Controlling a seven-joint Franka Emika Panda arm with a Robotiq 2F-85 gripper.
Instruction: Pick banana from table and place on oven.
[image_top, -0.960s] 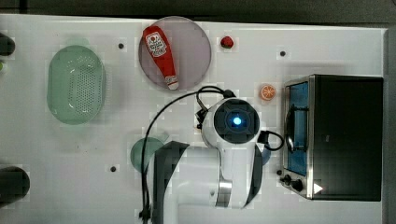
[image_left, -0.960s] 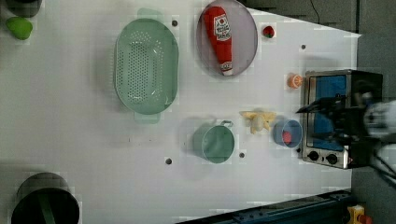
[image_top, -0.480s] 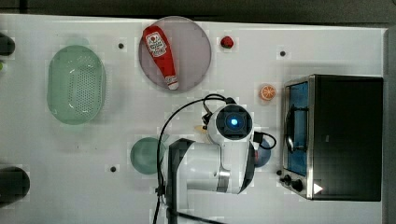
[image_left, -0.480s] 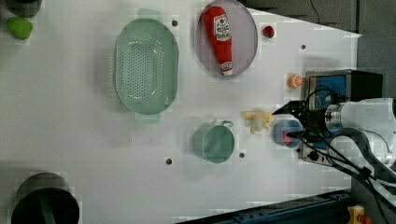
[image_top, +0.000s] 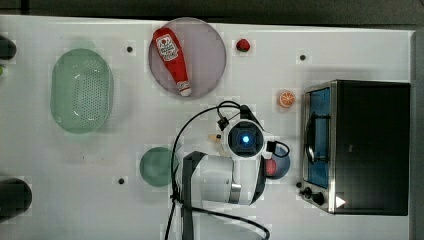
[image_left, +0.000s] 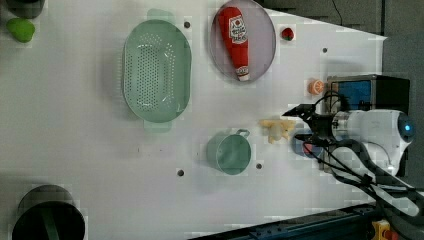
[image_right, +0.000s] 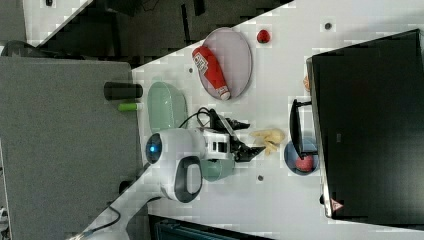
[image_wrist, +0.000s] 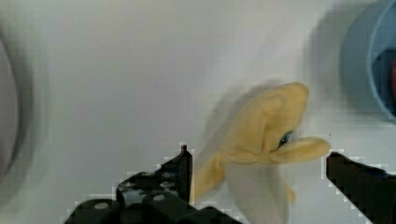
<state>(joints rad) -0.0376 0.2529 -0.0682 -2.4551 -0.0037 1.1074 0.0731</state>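
Pale cream-yellow peeled toy banana (image_wrist: 261, 154) lay on the large white tabletop (image_top: 350, 55), between a green cup (image_left: 230, 152) and a small blue bowl (image_right: 295, 155) w/ a red fruit, just in front of the boxy black-topped toaster oven (image_top: 375, 145) w/ blue glass door. Black two-finger gripper (image_wrist: 257, 172) of the white arm hung right over it, jaws spread wide, one finger (image_wrist: 180, 168) either side in the wrist view, neither touching. Banana's long axis appeared to run roughly up-down in the wrist view, square to the line between the fingers, stubby peel flaps reaching toward one finger. Nothing gripped yet; a straight drop looked like the next move. Oven top sat bare, well apart to the top view's right.
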